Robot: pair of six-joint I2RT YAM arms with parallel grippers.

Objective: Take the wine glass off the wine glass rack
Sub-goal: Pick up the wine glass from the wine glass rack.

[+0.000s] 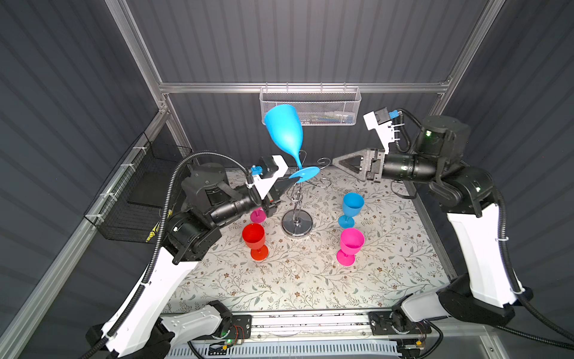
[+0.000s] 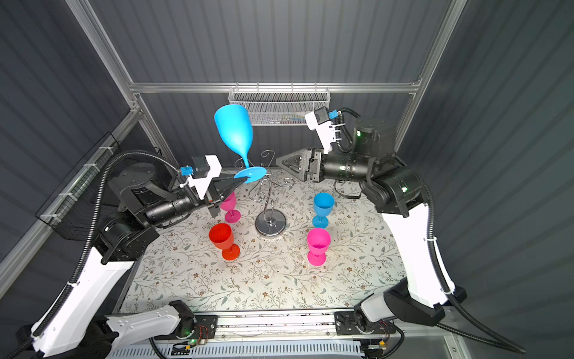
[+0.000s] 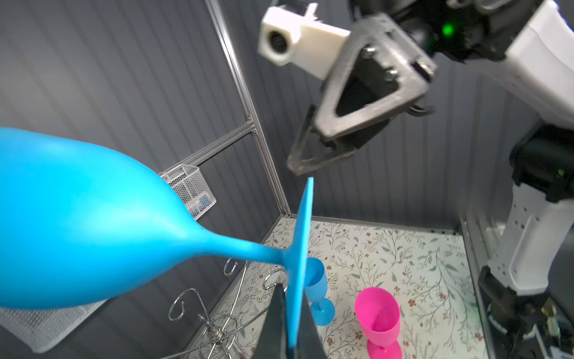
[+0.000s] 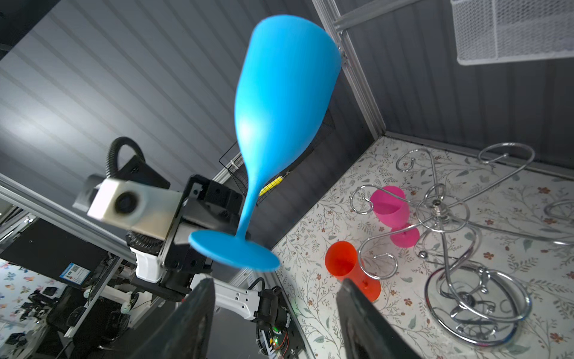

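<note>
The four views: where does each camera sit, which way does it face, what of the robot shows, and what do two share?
Both top views: high at the front, looking down on the table; both arms show.
Left wrist: on the left arm, facing past the left gripper, shut on the wine glass foot, toward the right gripper.
Right wrist: on the right arm, facing past its open fingers toward the left gripper.
Shared: both wrist views show the wine glass rack.
</note>
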